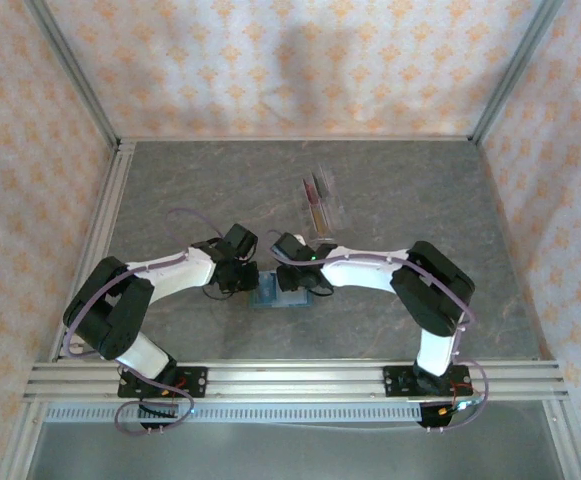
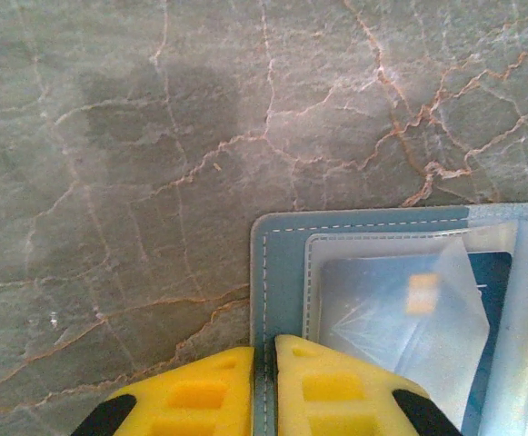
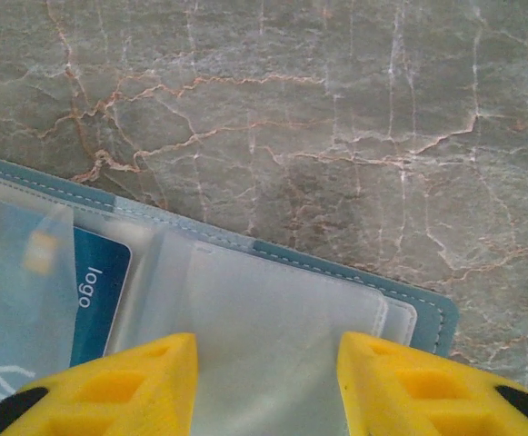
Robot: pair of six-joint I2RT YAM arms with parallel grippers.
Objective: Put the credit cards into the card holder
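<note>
Left wrist view: the left claw (image 2: 265, 391), yellow ribbed plastic, is pinched narrow on the stitched edge of the card holder (image 2: 282, 238), which lies open on the grey, veined stone-look counter (image 2: 154, 182). The holder sits at the near middle of the counter, between the two arms. Glossy clear sleeves (image 3: 273, 318) cover its pale inside. One sleeve holds a blue credit card (image 3: 100, 282) with an orange chip and the word "logo". The right claw (image 3: 264, 381) hangs spread wide over the sleeves. Farther back stands a clear rack (image 1: 330, 210) with thin cards (image 1: 315, 212) in it.
</note>
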